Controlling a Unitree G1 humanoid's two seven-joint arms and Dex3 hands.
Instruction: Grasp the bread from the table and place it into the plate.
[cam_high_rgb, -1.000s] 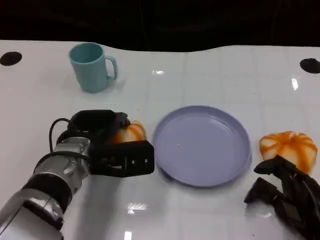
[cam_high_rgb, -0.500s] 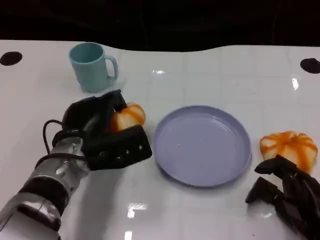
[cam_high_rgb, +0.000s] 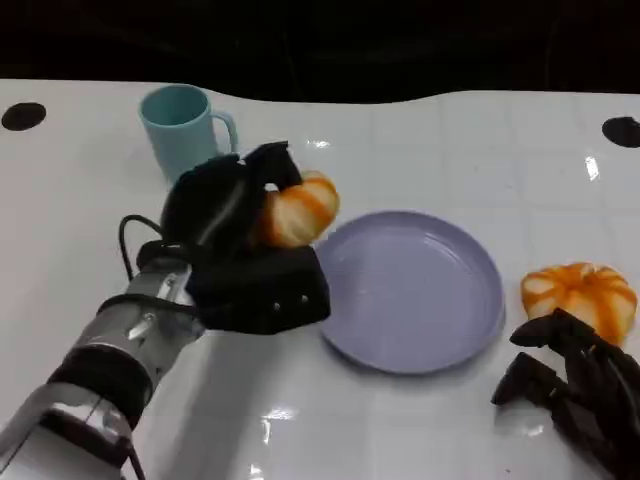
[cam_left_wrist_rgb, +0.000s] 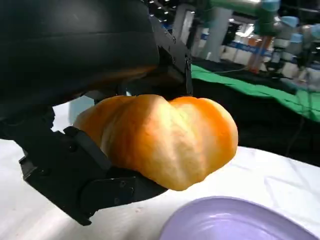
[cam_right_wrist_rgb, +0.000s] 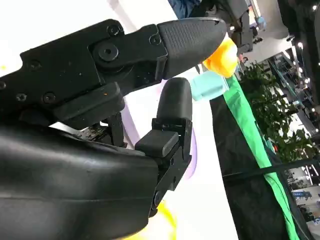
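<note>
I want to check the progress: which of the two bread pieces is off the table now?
The bread held by the left hand, beside the plate's left rim. The other bread lies on the table right of the plate, near the right hand.

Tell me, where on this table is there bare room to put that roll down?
The plate is bare inside, right beside the left hand holding the roll. The far tabletop to the right of the mug is bare too. It is crowded at the near right, where the right hand rests by a second roll.

left hand (cam_high_rgb: 245, 240): lifted off the table — black fingers wrapped round the bread (cam_high_rgb: 297, 210)
right hand (cam_high_rgb: 575, 390): low at the near right corner — holds nothing, fingers apart
</note>
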